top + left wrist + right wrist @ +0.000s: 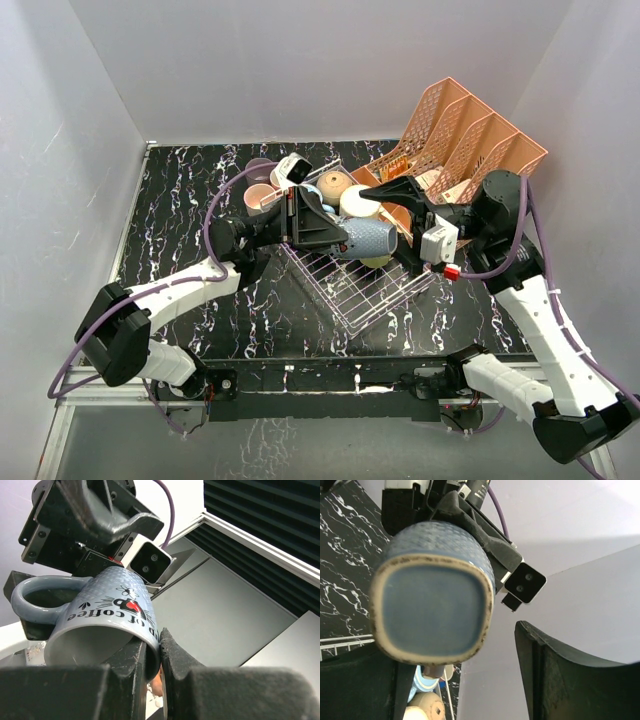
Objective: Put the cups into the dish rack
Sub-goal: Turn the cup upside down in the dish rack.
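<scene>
A grey-blue mug (366,238) with black lettering hangs on its side above the wire dish rack (350,290). My left gripper (325,228) is shut on its rim, one finger inside and one outside, as the left wrist view shows (159,641) with the mug (100,615) close up. My right gripper (392,225) is open, its fingers spread to either side of the mug's base. In the right wrist view the base (435,610) fills the gap near the left finger, and the gripper (445,640) is not closed on it. Other cups crowd the rack's far end: tan (333,185) and cream. Pink and mauve ones stand outside the rack, to its left (258,167).
A salmon-pink lattice organiser (465,135) stands at the back right, just behind my right wrist. A yellow cup (376,262) lies in the rack under the held mug. Light blue (422,685) and tan (422,707) cups show below in the right wrist view. White walls enclose the table.
</scene>
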You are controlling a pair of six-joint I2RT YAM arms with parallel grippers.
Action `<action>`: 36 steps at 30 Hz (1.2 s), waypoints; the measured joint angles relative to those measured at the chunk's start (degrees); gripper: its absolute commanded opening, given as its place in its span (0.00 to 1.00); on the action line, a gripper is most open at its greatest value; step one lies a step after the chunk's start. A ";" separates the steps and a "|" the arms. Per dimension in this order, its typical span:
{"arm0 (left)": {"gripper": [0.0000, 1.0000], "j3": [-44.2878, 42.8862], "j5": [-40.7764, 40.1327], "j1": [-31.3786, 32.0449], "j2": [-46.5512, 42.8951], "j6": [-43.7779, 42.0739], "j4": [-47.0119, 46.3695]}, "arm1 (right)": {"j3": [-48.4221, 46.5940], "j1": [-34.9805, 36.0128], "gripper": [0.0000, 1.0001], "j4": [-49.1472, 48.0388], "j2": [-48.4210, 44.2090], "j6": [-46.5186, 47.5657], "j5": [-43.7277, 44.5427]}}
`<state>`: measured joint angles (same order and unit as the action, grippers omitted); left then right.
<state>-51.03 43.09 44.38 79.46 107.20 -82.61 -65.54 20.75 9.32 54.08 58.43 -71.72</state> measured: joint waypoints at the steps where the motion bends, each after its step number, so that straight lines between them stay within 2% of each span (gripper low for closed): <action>1: 0.00 -0.11 0.04 0.00 0.00 0.00 -0.09 | 0.20 0.13 0.67 -0.20 -0.20 -0.17 -0.11; 6: 0.00 -0.90 0.61 0.02 0.00 -0.02 -0.07 | 0.63 0.24 0.63 1.18 -1.51 -0.85 -0.76; 12: 0.00 -2.01 1.51 0.04 0.00 -0.09 -0.11 | 0.61 0.26 0.46 4.44 -2.40 -1.66 -1.27; 20: 0.00 -2.23 1.73 0.07 0.07 0.02 -0.44 | 0.63 0.26 0.09 3.28 -2.38 -8.70 -1.36; 24: 0.00 -2.23 1.33 0.07 0.07 0.63 -0.48 | 0.63 0.26 0.08 2.82 -2.40 -11.06 -1.49; 25: 0.04 -2.23 1.25 0.07 0.07 0.72 -0.46 | 0.63 0.26 0.08 2.67 -2.40 -11.69 -1.46; 26: 0.11 -2.21 1.11 0.07 0.07 0.83 -0.48 | 0.61 0.26 0.08 2.51 -2.40 -12.33 -1.42; 30: 0.50 -1.25 0.17 0.00 0.07 -0.24 -0.94 | 0.61 0.26 0.08 2.80 -2.40 -16.13 -0.74; 31: 0.56 -0.48 -0.04 -0.15 0.07 -0.76 -1.09 | 0.61 0.26 0.08 2.97 -2.40 -17.33 -0.22; 34: 0.66 3.34 -0.76 -1.44 -0.63 -2.45 -1.22 | 0.35 0.26 0.08 4.74 -2.40 -19.85 1.31; 36: 0.69 6.82 -1.90 -3.28 -1.88 -3.30 -1.40 | 0.17 0.26 0.08 6.86 -2.40 -20.87 2.14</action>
<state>-44.21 41.19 41.10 77.58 103.90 -84.01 -65.36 21.02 16.19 51.68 37.56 -69.58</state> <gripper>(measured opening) 0.642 0.187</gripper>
